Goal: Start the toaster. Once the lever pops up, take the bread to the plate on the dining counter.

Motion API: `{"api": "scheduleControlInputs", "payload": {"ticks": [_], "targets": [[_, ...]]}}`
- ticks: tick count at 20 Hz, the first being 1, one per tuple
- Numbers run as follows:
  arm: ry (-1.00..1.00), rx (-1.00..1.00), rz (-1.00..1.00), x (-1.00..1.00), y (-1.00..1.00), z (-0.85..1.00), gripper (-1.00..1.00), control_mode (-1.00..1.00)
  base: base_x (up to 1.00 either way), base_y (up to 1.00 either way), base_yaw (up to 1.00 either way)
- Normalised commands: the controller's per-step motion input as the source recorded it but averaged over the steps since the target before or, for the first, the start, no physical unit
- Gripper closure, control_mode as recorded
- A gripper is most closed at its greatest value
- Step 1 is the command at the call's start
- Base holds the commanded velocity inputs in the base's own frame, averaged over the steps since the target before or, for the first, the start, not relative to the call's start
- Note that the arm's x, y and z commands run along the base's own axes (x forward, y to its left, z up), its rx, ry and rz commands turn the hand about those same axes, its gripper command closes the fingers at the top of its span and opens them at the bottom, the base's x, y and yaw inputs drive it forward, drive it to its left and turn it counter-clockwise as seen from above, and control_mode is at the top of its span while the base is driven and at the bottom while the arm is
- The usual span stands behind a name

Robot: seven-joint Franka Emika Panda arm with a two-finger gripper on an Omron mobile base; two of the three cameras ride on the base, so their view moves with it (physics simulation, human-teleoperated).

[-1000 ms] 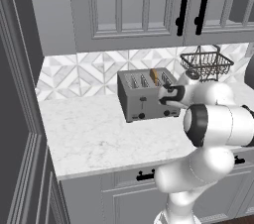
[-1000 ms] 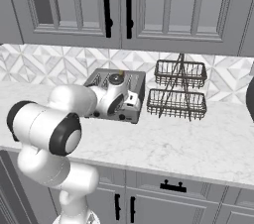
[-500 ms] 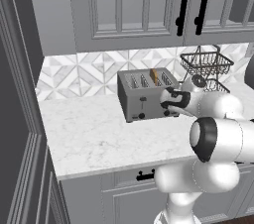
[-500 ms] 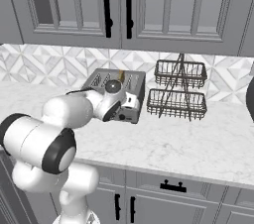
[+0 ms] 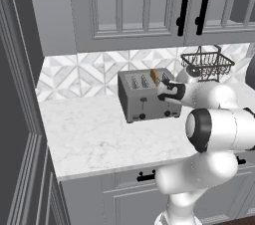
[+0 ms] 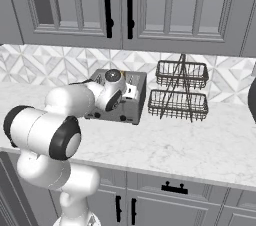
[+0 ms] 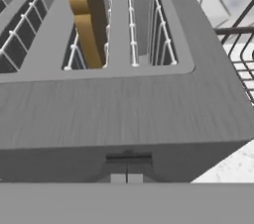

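Clenched, empty tool [image 5: 162, 91] hovers at the toaster's [image 5: 144, 102] front right lever, bread [image 7: 88, 17] standing in a slot; it could slip off, leaving toaster unstarted.

A two-tier wire basket rack [image 6: 180, 90] stood on the marble worktop [image 6: 200, 145], against the patterned tile backsplash [image 5: 84, 72]. Its upper basket [image 5: 208, 63] sat above the lower one [image 6: 177, 105], and its dark wires [image 7: 243, 49] showed at the edge of the hand view. Grey wall cabinets [image 6: 165, 5] with long black handles [image 6: 107, 5] hung above the worktop. Below it ran grey drawers with short black pulls [image 6: 172, 188]. A dark rounded object [image 6: 251, 102] sat at the far right edge, too cropped to identify
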Motion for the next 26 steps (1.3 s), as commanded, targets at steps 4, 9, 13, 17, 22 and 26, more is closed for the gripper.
{"api": "scheduleControlInputs", "payload": {"ticks": [4, 9, 13, 17, 22, 26], "targets": [[0.0, 0.0, 0.0, 0.18, 0.0, -0.31, 1.0, -1.0, 0.0, 0.0, 0.0], [0.01, 0.0, 0.0, 0.04, 0.0, -0.46, 1.0, -1.0, 0.0, 0.0, 0.0], [0.06, 0.0, 0.0, 0.02, 0.0, -0.58, 1.0, -1.0, 0.0, 0.0, 0.0], [0.1, -0.05, 0.0, 0.0, 0.0, -0.84, 1.0, -1.0, 0.0, 0.0, 0.0], [0.0, -0.11, 0.0, -0.08, 0.0, -0.96, 1.0, -1.0, 0.0, 0.0, 0.0], [-0.03, -0.1, 0.0, -0.09, 0.0, -1.0, 1.0, -1.0, 0.0, 0.0, 0.0]]}}
